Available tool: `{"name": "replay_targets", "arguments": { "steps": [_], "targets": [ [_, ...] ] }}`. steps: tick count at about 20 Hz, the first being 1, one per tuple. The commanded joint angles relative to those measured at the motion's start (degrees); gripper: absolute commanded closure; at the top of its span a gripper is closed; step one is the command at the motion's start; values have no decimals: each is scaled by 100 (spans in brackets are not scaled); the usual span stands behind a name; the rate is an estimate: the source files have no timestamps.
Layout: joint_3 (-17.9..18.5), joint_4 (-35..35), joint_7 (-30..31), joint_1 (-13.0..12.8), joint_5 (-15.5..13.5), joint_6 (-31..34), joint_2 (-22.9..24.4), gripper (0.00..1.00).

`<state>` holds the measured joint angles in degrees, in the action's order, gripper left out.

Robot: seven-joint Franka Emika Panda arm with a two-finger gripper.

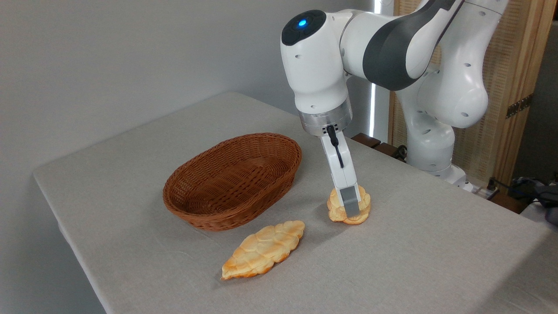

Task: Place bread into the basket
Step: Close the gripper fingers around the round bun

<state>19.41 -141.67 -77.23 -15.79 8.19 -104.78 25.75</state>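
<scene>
Golden-tan bread (338, 209) sits by the claw (351, 208) on the table (414, 261).

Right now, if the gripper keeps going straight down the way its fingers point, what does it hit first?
The gripper is already down at the round bun, so first the bun, then the table under it. Whether the fingers grip the bun cannot be told.

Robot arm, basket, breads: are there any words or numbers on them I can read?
None. The robot arm shows only a blue light, with no letters. The basket, the bun, the leaf-shaped bread and the table carry no writing or labels.
</scene>
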Motion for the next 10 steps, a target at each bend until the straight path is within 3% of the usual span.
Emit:
{"name": "replay_targets", "arguments": {
  "steps": [1, 3, 4, 6, 7, 10],
  "targets": [
    [54, -45, -64, -56, 95, -68, 27, 0],
    [54, -45, -55, -56, 95, -60, 1, 0],
    [54, -45, -55, -56, 95, -60, 1, 7],
    [54, -80, -46, -56, 86, -60, -8, 39],
    [54, -98, -46, -56, 86, -60, -17, 44],
    [54, -98, -46, -56, 86, -60, -17, 45]
  ]
}}
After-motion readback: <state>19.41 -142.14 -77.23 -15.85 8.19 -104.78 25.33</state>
